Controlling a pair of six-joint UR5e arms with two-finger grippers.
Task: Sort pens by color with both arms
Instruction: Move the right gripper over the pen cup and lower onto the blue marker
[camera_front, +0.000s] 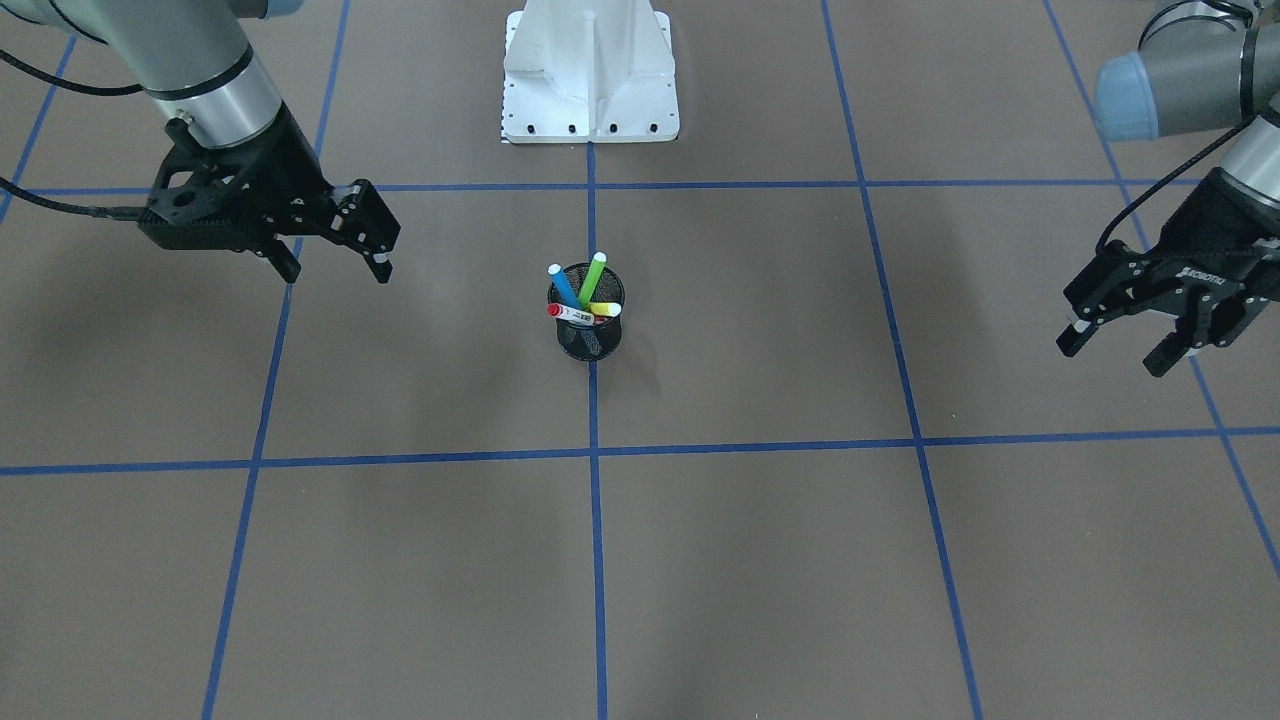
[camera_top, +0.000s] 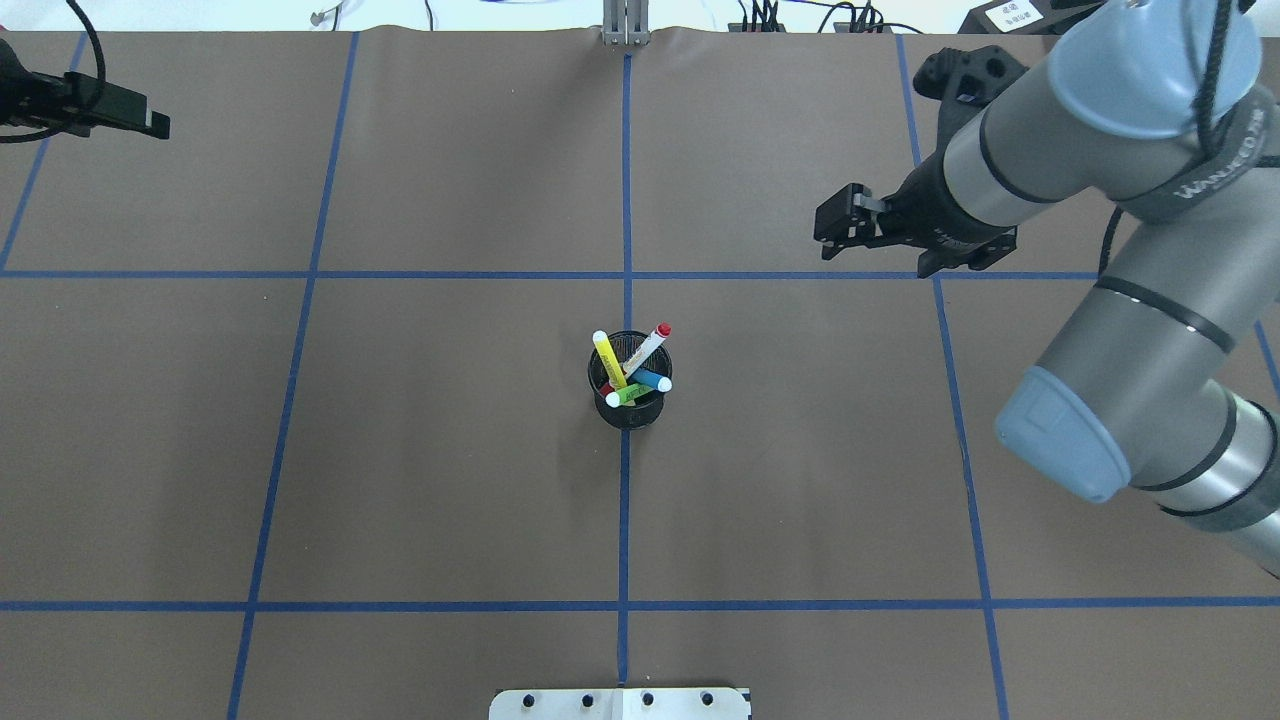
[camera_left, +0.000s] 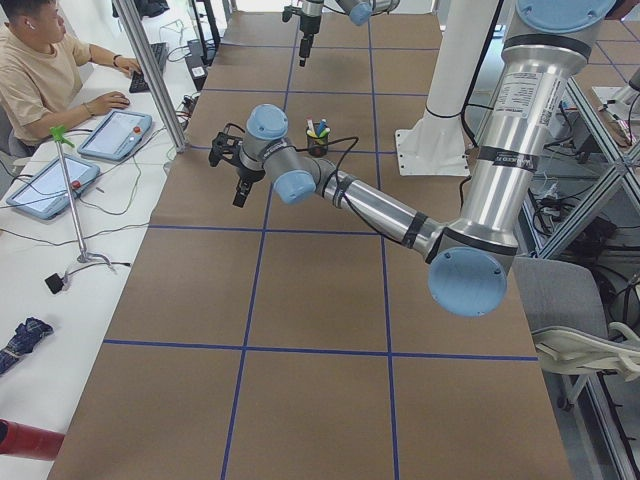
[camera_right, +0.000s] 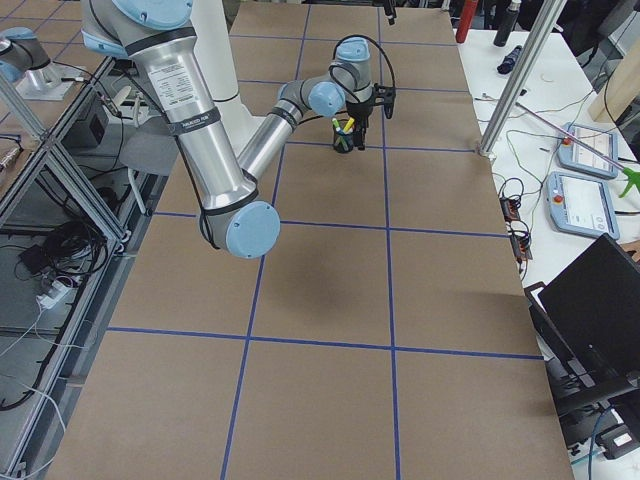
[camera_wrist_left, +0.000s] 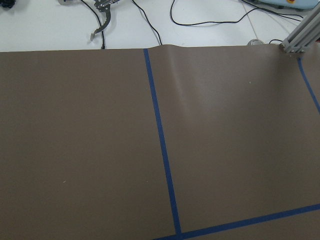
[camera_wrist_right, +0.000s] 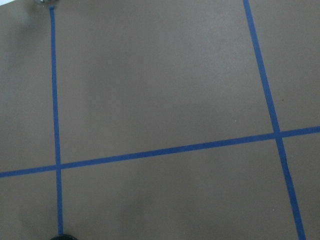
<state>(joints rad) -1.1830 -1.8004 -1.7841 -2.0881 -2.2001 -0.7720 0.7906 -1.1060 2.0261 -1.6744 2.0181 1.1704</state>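
Front-facing view: I see all four pens in the black mesh cup (camera_front: 589, 325) at the table's centre, the blue pen (camera_front: 563, 286), the green pen (camera_front: 593, 278), the red-capped white pen (camera_front: 570, 314) and the yellow pen (camera_front: 605, 309); the right gripper (camera_front: 335, 247) on this view's left and the left gripper (camera_front: 1115, 345) on its right both hang with fingers spread, holding nothing, well apart from the cup

Overhead view: the right gripper (camera_top: 838, 222) sits beyond the cup on its own side; only a dark end of the left gripper (camera_top: 120, 110) shows at the far left edge

Side views: nothing useful for the claws (too small to read)

Wrist views: mostly brown table (camera_wrist_left: 235, 150) and blue tape lines, with the white bench and cables past the edge in the left one and the cup's dark rim at the bottom of the right one

Step in hand: I judge sorting not yet begun

Next move: I would bring one open gripper over the cup and close on a single leaning barrel without tipping the cup
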